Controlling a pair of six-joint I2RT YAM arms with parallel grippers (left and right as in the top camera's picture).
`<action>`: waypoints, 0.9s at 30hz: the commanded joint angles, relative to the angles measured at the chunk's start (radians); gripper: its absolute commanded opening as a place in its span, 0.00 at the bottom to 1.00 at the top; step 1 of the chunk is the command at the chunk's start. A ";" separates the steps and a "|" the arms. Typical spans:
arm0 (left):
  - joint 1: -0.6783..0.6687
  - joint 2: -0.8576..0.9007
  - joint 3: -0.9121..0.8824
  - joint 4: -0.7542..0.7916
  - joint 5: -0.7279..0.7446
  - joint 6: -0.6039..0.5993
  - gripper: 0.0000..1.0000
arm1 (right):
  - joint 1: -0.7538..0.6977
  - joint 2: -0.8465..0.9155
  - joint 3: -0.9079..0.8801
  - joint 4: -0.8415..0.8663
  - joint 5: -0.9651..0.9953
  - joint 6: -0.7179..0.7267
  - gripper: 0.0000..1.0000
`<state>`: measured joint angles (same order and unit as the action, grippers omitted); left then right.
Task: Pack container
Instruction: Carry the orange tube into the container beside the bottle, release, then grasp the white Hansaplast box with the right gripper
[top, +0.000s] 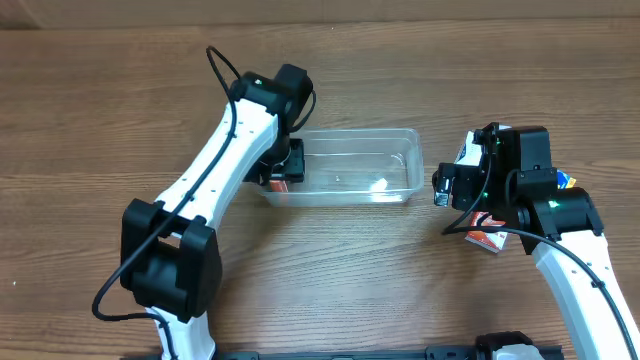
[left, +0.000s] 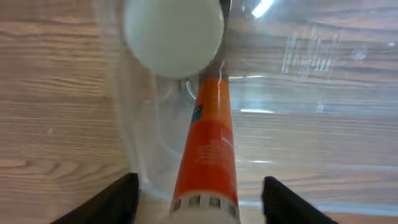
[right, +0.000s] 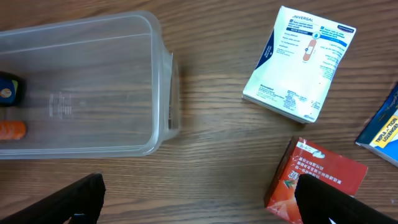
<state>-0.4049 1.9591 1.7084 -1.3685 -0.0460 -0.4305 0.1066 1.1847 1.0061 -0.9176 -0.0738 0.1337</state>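
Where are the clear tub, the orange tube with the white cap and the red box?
clear plastic container (right: 93, 87): right wrist view, on its bare floor.
orange tube (left: 208, 149): left wrist view, on its orange body.
red box (right: 317, 180): right wrist view, on its top face.

Brown wood-grain table top (top: 100, 100), grain running left to right, fills all three views. Lighting is even and diffuse, and shadows on the surface are soft. Black strip (top: 350, 353) along the near edge, possibly a rail.
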 joint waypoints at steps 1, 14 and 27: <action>0.013 -0.068 0.102 -0.006 -0.017 0.071 0.73 | 0.005 -0.004 0.029 0.003 0.002 -0.003 1.00; 0.266 -0.382 0.230 -0.055 -0.005 0.076 1.00 | -0.142 0.216 0.507 -0.190 0.139 0.158 1.00; 0.274 -0.377 0.225 -0.072 0.014 0.076 1.00 | -0.213 0.846 0.637 -0.243 0.095 0.182 1.00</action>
<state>-0.1356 1.5764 1.9251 -1.4403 -0.0410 -0.3664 -0.1066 2.0094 1.6341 -1.1637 0.0284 0.2920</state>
